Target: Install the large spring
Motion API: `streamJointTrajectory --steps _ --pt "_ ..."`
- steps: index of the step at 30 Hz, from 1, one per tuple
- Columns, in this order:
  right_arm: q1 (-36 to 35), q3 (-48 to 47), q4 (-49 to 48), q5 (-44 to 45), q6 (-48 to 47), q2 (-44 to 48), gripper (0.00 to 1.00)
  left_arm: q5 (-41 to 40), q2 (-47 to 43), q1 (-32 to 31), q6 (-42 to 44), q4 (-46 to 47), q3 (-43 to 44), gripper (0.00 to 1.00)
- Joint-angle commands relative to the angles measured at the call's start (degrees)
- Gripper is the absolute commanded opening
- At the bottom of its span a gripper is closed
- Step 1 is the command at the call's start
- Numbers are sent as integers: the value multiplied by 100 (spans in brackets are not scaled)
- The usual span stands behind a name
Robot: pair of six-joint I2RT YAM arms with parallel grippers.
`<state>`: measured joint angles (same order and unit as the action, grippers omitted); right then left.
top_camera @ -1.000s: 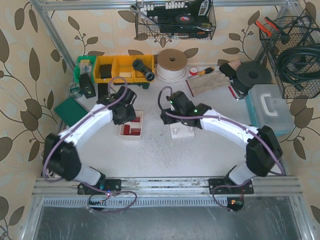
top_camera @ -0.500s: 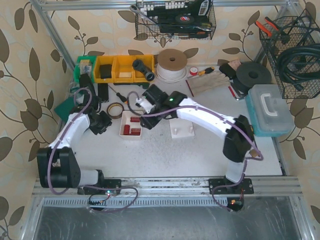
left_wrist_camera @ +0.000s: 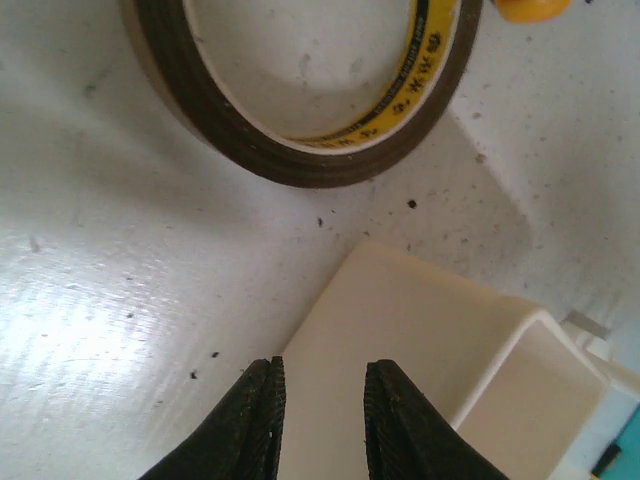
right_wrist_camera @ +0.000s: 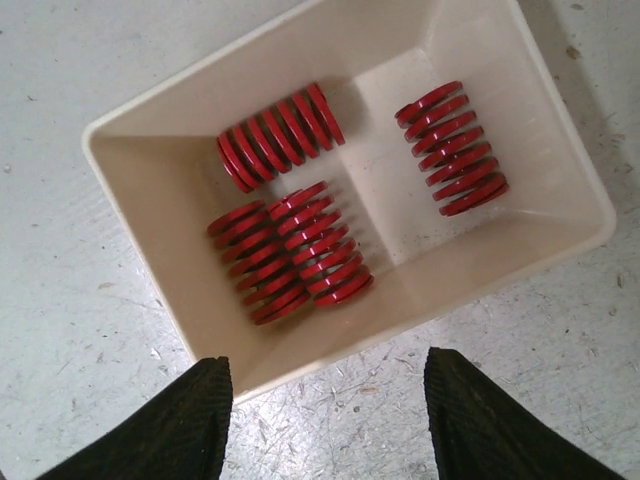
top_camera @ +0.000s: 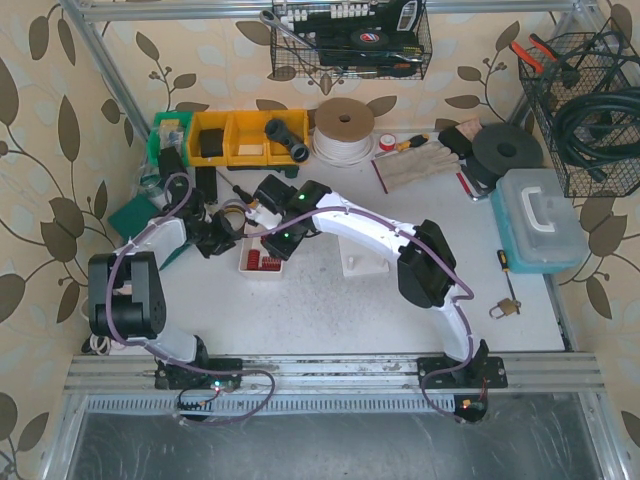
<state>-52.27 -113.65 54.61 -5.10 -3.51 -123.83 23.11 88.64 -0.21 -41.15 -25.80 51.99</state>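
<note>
A cream tray (right_wrist_camera: 160, 170) holds several red coil springs (right_wrist_camera: 285, 250), lying loose on their sides. My right gripper (right_wrist_camera: 328, 385) is open and empty, hovering above the tray's near wall; from above it (top_camera: 277, 242) sits over the tray (top_camera: 256, 264). My left gripper (left_wrist_camera: 322, 400) has its jaws a little apart and empty, pointing at the tray's outer wall (left_wrist_camera: 400, 340). From above it (top_camera: 228, 236) lies just left of the tray. A white base with upright posts (top_camera: 362, 262) stands right of the tray.
A brown tape roll (left_wrist_camera: 300, 110) lies just beyond the left gripper, also seen from above (top_camera: 238, 210). Yellow bins (top_camera: 240, 135) and a cord spool (top_camera: 344, 128) stand at the back. A toolbox (top_camera: 540, 215), screwdriver (top_camera: 503, 262) and padlock (top_camera: 503, 307) are at right.
My right arm swung left from the white post base to above the spring tray. My left arm pulled away left, then came back beside the tray.
</note>
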Motion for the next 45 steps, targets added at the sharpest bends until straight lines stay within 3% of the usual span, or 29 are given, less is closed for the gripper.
streamJointTrajectory --steps 1,11,21,25,35,45 --pt "-22 -129 183 197 -163 -88 54 492 -27 -66 -8 519 -119 29" --pt "-99 -235 297 630 -321 -241 51 292 112 -694 -279 728 -124 29" --pt "-99 -925 522 966 -223 -878 47 -22 -71 -694 -107 302 39 29" --pt "-102 -1101 607 907 -266 -1147 48 -500 -546 -436 -52 -12 -352 29" --pt "-128 -1219 823 708 -394 -1432 52 -1616 -3035 -215 -322 -138 -1630 30" --pt "-271 -1359 952 671 -409 -1636 53 -1665 -3227 -95 -544 -130 -1845 28"
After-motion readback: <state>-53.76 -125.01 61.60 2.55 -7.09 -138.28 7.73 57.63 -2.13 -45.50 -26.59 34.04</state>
